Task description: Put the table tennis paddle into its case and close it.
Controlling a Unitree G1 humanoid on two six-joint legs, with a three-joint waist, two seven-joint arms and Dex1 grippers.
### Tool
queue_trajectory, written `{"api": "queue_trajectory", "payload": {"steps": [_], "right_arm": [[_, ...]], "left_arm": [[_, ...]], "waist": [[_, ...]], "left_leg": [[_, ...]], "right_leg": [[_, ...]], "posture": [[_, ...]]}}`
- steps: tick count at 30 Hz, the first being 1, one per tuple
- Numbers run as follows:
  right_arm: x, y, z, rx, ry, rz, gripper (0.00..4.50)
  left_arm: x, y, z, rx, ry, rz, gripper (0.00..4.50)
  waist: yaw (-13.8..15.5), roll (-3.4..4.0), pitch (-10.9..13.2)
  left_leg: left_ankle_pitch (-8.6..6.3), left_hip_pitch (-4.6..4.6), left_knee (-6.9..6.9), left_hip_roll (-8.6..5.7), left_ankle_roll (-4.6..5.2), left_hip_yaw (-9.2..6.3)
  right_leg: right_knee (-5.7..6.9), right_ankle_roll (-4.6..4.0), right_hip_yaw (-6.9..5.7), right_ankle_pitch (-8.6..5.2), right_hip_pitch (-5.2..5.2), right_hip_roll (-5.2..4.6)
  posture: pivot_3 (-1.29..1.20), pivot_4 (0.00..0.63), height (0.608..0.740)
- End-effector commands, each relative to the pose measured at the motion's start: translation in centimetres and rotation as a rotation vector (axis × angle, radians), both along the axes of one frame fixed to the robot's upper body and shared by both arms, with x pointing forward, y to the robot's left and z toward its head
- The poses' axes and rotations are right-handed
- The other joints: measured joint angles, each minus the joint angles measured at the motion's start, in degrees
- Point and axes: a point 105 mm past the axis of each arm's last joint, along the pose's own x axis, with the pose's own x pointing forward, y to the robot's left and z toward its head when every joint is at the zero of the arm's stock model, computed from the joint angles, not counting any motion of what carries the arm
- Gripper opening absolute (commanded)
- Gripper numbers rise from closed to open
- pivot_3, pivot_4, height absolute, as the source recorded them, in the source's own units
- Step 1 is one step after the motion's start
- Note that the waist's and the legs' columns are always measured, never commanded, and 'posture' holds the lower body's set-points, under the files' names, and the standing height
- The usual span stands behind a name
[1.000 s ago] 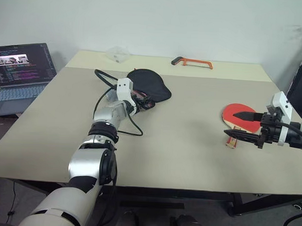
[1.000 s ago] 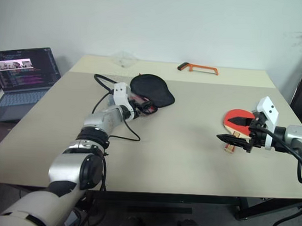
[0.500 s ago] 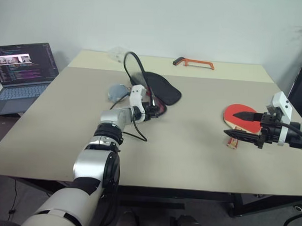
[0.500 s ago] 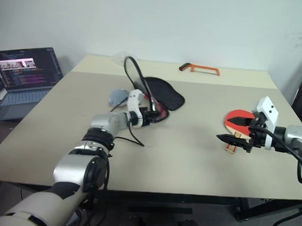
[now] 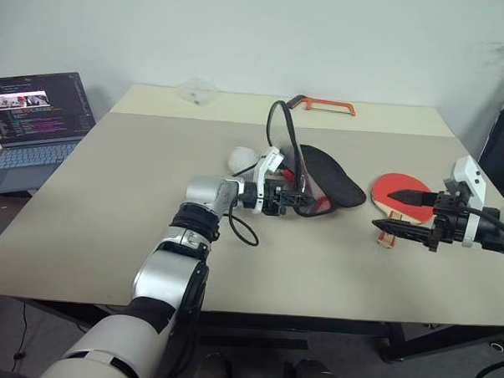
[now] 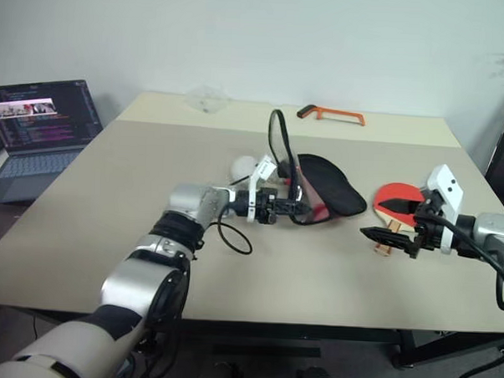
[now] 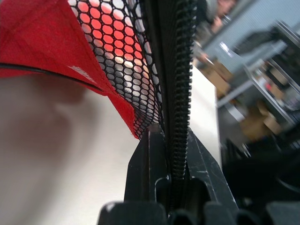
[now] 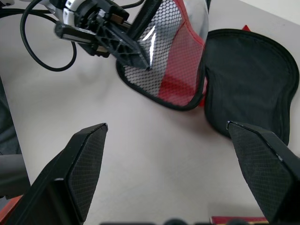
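Left jaws [image 5: 300,199]: I am clamping them on the zip edge of the case [image 5: 323,180], at its mesh-pocket flap.
Case: it is lying unzipped mid-bench, its black half flat and its red mesh half tilting up in my grip.
Right jaws [image 5: 397,207]: I am holding them spread wide, gripping nothing, hovering just above the paddle's handle.
Paddle [image 5: 400,190]: it is resting red face up on the bench [image 5: 109,199], just right of the case.
Elsewhere: a laptop [image 5: 33,121] is sitting off the bench's left edge; an orange saw [image 5: 321,103] is lying at the far edge.
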Motion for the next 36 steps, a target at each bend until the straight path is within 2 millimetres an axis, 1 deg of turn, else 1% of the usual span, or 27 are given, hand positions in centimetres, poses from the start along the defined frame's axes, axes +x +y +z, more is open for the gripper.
{"api": "queue_trajectory", "payload": {"steps": [1,3,5,10,13,15,17,21,25,28,31,34,36], "right_arm": [[-0.4,0.0,1.5,-0.009,-0.060,0.001,4.50],[-0.4,-0.1,1.5,-0.010,-0.060,-0.001,4.50],[-0.4,-0.2,1.5,-0.010,-0.058,-0.004,4.50],[-0.4,0.0,1.4,-0.010,-0.053,0.000,4.50],[-0.3,0.3,1.3,-0.005,-0.052,0.007,4.50],[-0.2,0.4,1.3,-0.003,-0.052,0.011,4.50],[-0.2,0.5,1.3,-0.002,-0.052,0.015,4.50],[-0.1,0.5,1.3,-0.002,-0.052,0.015,4.50],[-0.2,0.5,1.2,-0.001,-0.052,0.015,4.50],[-0.2,0.5,1.2,-0.001,-0.052,0.014,4.50],[-0.3,0.5,1.2,-0.002,-0.051,0.014,4.50],[-0.4,0.4,1.1,-0.004,-0.050,0.013,4.50],[-0.5,0.4,1.1,-0.004,-0.049,0.012,4.50]], "left_arm": [[1.7,1.6,0.2,0.099,-0.101,0.070,0.03],[3.1,3.3,-0.2,0.173,-0.135,0.163,0.03],[4.7,5.3,-0.2,0.243,-0.180,0.289,0.03],[6.4,7.9,1.2,0.273,-0.224,0.448,0.03],[7.8,9.5,1.3,0.353,-0.268,0.602,0.03],[8.1,9.4,1.4,0.357,-0.281,0.633,0.03],[8.1,8.8,1.6,0.334,-0.268,0.639,0.03],[7.4,7.3,0.5,0.338,-0.236,0.554,0.03],[6.5,6.1,-0.7,0.326,-0.197,0.475,1.15],[6.3,5.9,-0.9,0.315,-0.180,0.458,2.18],[6.7,6.4,-0.9,0.341,-0.198,0.493,3.23],[7.2,7.4,-0.1,0.367,-0.245,0.534,4.42],[7.1,8.0,0.0,0.393,-0.276,0.516,4.47]], "waist": [[0.02,0.00,0.00],[-0.15,0.00,0.00],[-0.19,0.00,0.00],[-0.04,0.00,0.02],[0.16,0.00,0.02],[0.22,0.00,0.02],[0.23,0.00,0.02],[0.41,0.00,0.02],[0.41,0.00,0.02],[0.37,0.00,0.02],[0.32,0.00,0.02],[0.12,0.00,0.02],[0.04,0.00,0.02]], "left_leg": [[0.00,0.00,0.00,0.00,0.00,0.00],[0.00,0.00,0.01,0.00,0.00,0.00],[0.00,0.00,0.00,0.00,0.01,0.00],[0.00,-0.04,0.00,0.00,0.00,0.00],[0.00,-0.07,0.00,0.00,0.00,0.00],[0.00,-0.07,-0.01,0.00,0.00,0.00],[0.00,-0.07,-0.01,0.00,0.00,0.01],[0.00,-0.07,0.00,-0.01,0.00,0.00],[0.00,-0.07,0.00,-0.01,0.00,0.00],[0.00,-0.07,0.00,-0.01,0.00,0.01],[0.00,-0.07,-0.02,-0.01,0.00,0.00],[0.00,-0.07,-0.02,0.00,0.00,0.00],[0.00,-0.07,-0.02,0.00,0.00,0.00]], "right_leg": [[0.00,0.00,0.00,0.00,0.00,0.00],[0.00,0.00,0.02,0.00,-0.03,0.00],[0.00,0.00,0.04,-0.01,-0.04,0.01],[-0.01,0.03,0.03,-0.03,-0.05,0.01],[-0.02,0.05,0.01,-0.04,-0.05,0.00],[-0.02,0.05,0.01,-0.04,-0.05,0.00],[-0.02,0.05,0.00,-0.04,-0.06,0.00],[-0.01,0.04,-0.01,-0.03,-0.05,0.00],[-0.01,0.04,-0.01,-0.03,-0.04,0.00],[-0.01,0.04,-0.01,-0.03,-0.05,0.00],[-0.01,0.04,-0.01,-0.04,-0.06,0.00],[0.00,0.04,0.00,-0.04,-0.06,0.00],[0.01,0.04,0.00,-0.04,-0.06,0.00]], "posture": [[0.00,0.150,0.740],[0.00,0.150,0.740],[0.00,0.150,0.740],[0.00,0.150,0.740],[0.00,0.150,0.740],[0.00,0.150,0.740],[0.00,0.150,0.740],[0.00,0.150,0.740],[0.00,0.150,0.740],[0.00,0.150,0.740],[0.00,0.150,0.740],[0.00,0.150,0.740],[0.00,0.150,0.740]]}}
